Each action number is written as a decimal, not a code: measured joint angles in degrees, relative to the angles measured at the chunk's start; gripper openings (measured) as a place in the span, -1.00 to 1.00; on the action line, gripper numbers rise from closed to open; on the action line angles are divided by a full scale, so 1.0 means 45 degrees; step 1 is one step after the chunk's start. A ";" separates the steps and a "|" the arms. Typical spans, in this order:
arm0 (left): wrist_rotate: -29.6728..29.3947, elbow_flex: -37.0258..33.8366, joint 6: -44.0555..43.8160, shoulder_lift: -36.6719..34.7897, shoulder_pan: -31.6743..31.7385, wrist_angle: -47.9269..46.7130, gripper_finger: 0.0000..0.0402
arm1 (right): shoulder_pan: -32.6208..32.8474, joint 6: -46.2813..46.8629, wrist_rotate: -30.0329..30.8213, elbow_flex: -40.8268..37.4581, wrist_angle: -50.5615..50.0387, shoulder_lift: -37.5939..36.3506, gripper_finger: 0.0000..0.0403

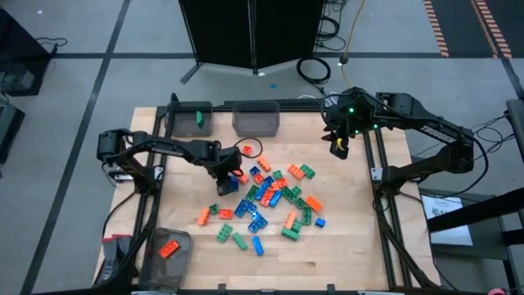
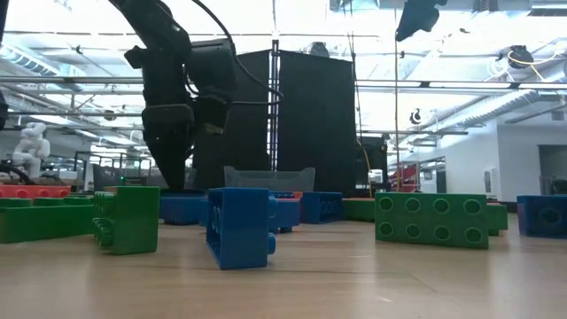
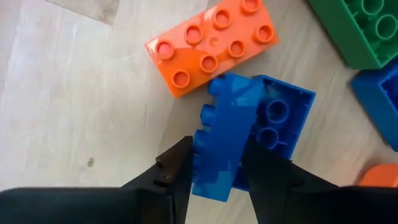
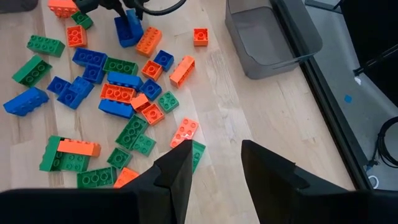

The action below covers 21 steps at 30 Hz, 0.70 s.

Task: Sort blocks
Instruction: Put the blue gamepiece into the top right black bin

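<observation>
Left gripper sits low over the far-left edge of the pile of small studded plastic blocks on the pale wooden table, fingers pinching a blue studded plastic brick tipped on its side. This brick leans against an upturned hollow blue brick; an orange eight-stud plastic brick lies just beside both.

Right gripper hangs above the pile's far-right edge, fingers spread, nothing between them.

Translucent grey rectangular bins: one beyond the pile holds a green brick; the next sits beside it; a third, nearer than the pile, holds an orange brick.
</observation>
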 joint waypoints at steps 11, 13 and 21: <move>0.0351 0.0044 -0.0110 -0.0509 0.0712 -0.0005 -0.43 | -0.0001 0.0004 0.0000 0.0000 0.0005 0.0000 -0.33; 0.0347 0.0051 0.0056 -0.0671 0.0817 -0.0001 -0.43 | -0.0001 0.0004 -0.0003 0.0000 0.0005 0.0000 -0.33; 0.0321 0.0053 0.0126 -0.0826 0.0997 -0.0015 -0.43 | -0.0001 0.0004 -0.0002 0.0003 0.0019 0.0000 -0.33</move>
